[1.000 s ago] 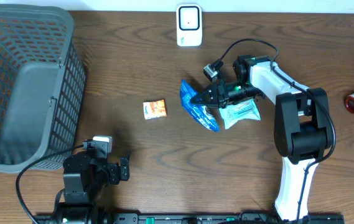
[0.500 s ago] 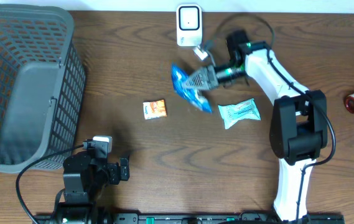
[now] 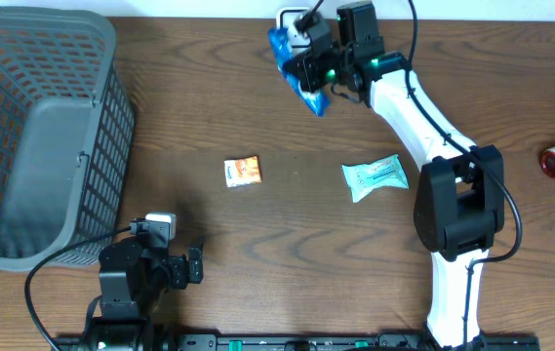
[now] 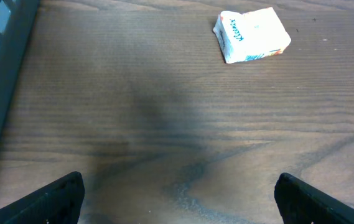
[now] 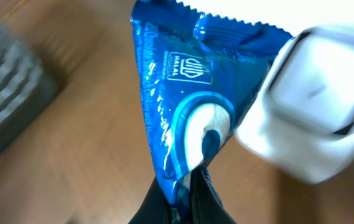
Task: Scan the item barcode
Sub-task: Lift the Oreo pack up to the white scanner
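Overhead: my right end effector (image 3: pixel 308 60) is clamped on the blue crinkly plastic packet (image 3: pixel 285 49), right beside the white box-shaped scanner (image 3: pixel 293 14) at the bench's (image 3: pixel 209 117) far edge.

Left wrist: my left end effector (image 4: pixel 177 196) gapes empty, well apart.

Right wrist: the packet's long axis runs straight away from my fingertips, and the scanner overlaps its right side.

Soft even light, blurry R-wrist bkgd
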Available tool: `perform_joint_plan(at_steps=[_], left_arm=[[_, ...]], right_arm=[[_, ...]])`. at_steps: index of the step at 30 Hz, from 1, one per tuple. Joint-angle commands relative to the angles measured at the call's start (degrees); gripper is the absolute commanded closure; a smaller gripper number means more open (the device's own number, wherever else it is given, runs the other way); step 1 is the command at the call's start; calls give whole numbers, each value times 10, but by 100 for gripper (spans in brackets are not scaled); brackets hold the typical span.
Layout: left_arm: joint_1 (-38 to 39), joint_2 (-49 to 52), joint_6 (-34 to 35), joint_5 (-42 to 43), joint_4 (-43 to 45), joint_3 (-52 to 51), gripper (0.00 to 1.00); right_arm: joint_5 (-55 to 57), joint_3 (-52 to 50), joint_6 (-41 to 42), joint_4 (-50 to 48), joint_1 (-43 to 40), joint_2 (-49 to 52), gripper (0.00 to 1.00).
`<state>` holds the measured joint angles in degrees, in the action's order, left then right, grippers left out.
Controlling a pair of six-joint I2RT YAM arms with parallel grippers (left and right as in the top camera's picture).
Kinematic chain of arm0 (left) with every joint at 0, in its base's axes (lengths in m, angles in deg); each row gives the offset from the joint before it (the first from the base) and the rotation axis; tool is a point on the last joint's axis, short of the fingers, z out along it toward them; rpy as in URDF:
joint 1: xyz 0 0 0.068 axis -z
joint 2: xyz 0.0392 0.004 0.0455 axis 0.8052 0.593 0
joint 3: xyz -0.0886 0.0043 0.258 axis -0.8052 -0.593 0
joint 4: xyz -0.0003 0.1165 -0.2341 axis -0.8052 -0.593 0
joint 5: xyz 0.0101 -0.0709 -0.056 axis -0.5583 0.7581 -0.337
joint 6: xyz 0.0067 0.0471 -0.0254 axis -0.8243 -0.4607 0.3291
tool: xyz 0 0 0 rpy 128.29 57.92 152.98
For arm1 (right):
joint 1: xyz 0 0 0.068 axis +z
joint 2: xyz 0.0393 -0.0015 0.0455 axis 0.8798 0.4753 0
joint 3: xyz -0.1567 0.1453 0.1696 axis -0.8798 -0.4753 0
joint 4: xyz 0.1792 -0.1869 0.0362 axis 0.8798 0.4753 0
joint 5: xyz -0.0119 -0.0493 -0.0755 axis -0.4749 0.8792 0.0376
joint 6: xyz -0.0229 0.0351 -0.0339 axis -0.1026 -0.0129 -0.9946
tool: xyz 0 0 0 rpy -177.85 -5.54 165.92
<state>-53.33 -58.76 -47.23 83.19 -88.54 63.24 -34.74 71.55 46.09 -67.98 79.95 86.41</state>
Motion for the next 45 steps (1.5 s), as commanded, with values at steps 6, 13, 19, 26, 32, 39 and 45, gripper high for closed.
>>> perform_joint_plan(at_steps=[6, 13, 19, 26, 32, 39, 45], left_arm=[[0, 0, 1, 7, 0, -2, 2], [0, 0, 1, 7, 0, -2, 2], [0, 0, 1, 7, 0, -2, 2], [0, 0, 1, 7, 0, -2, 2], [0, 0, 1, 7, 0, -2, 2], [0, 0, 1, 7, 0, -2, 2], [0, 0, 1, 7, 0, -2, 2]], right_arm=[[131, 13, 16, -162, 5, 35, 99], [175, 103, 13, -248, 5, 142, 99], [187, 267, 12, -245, 10, 258, 99], [229, 337, -17, -250, 27, 292, 99], [279, 340, -53, -254, 34, 293, 99], [359, 340, -80, -236, 35, 293, 99], [448, 365, -104, -170, 35, 281, 99]])
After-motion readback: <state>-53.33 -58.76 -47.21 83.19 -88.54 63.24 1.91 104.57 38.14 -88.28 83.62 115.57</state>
